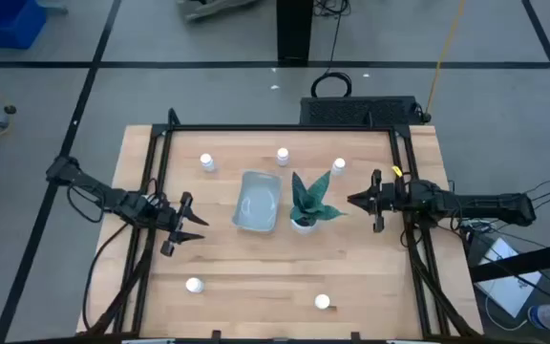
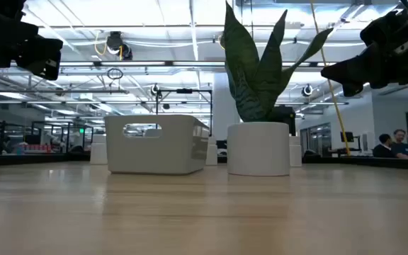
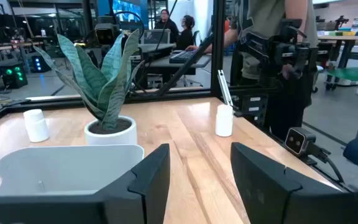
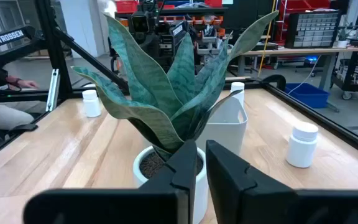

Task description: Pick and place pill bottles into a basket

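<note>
The basket [image 1: 258, 201] sits mid-worktop [image 1: 227, 268] and holds no bottles. Just beside it stands a white pot with a green plant [image 1: 308, 204]. Five pill bottles [image 1: 207, 163] stand on the worktop: three beyond the basket, two near the front edge. Left claw [image 1: 181, 225]: part open, holding nothing. Right claw [image 1: 373, 201]: narrow, holding nothing.

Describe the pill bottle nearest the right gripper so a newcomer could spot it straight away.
Start at the potted plant in the middle of the table, beside the basket. Just past it, toward the table's far edge, stands a small white pill bottle. It is the bottle nearest the right gripper.
</note>
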